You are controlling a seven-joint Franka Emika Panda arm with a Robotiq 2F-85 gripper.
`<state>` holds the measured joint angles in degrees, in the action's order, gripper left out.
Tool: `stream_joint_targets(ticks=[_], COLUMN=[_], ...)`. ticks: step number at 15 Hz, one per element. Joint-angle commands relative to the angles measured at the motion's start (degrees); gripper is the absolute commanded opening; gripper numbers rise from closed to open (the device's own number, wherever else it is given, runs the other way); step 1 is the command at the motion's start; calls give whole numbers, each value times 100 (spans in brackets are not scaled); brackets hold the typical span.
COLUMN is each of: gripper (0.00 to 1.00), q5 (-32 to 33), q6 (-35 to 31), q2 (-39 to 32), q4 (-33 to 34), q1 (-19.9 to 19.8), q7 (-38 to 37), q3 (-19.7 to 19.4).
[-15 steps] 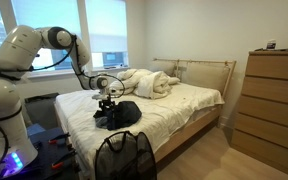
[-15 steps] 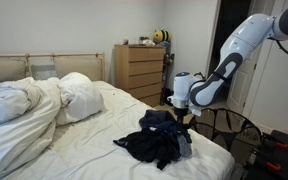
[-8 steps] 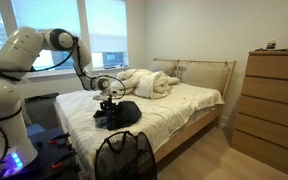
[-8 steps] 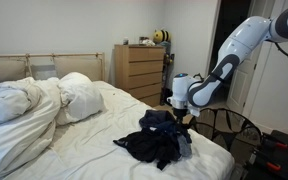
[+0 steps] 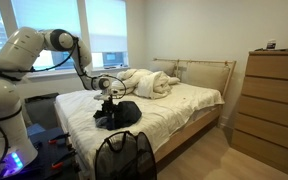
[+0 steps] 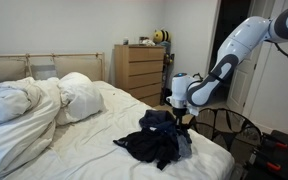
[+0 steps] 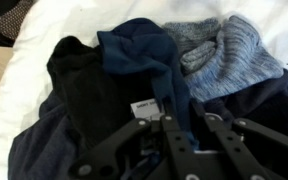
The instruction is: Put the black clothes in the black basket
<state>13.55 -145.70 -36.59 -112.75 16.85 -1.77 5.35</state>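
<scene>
The black clothes (image 5: 122,113) (image 6: 156,142) lie in a heap near the foot corner of the bed. In the wrist view the heap (image 7: 79,80) shows a black garment, a navy one with a white label, and a grey-blue knit. My gripper (image 5: 108,103) (image 6: 184,119) (image 7: 191,128) is pressed down into the edge of the heap, jaws drawn close with a fold of navy fabric pinched between them. The black basket (image 5: 124,155), a wire-mesh one, stands on the floor just off the bed's corner, below the clothes. Its rim (image 6: 232,133) shows beside the arm.
A rumpled white duvet and pillows (image 6: 34,105) (image 5: 149,83) fill the head of the bed (image 5: 189,105). A wooden dresser (image 5: 274,100) (image 6: 139,70) stands against the wall. The robot base (image 5: 4,120) is at the bed's foot.
The jaws have closed from wide open onto the fabric of the heap. The arm and the clothes have barely shifted.
</scene>
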Motion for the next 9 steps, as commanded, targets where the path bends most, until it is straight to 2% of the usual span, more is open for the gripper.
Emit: stream_joint_targets(ticks=[1, 4, 9], gripper=[0, 2, 1], q5=[-106, -270, -850], q6=[206, 373, 1662], q2=[25, 353, 1492], q4=[122, -21, -20], q1=[-27, -137, -315], q7=[-74, -3, 187], q3=[-16, 58, 419])
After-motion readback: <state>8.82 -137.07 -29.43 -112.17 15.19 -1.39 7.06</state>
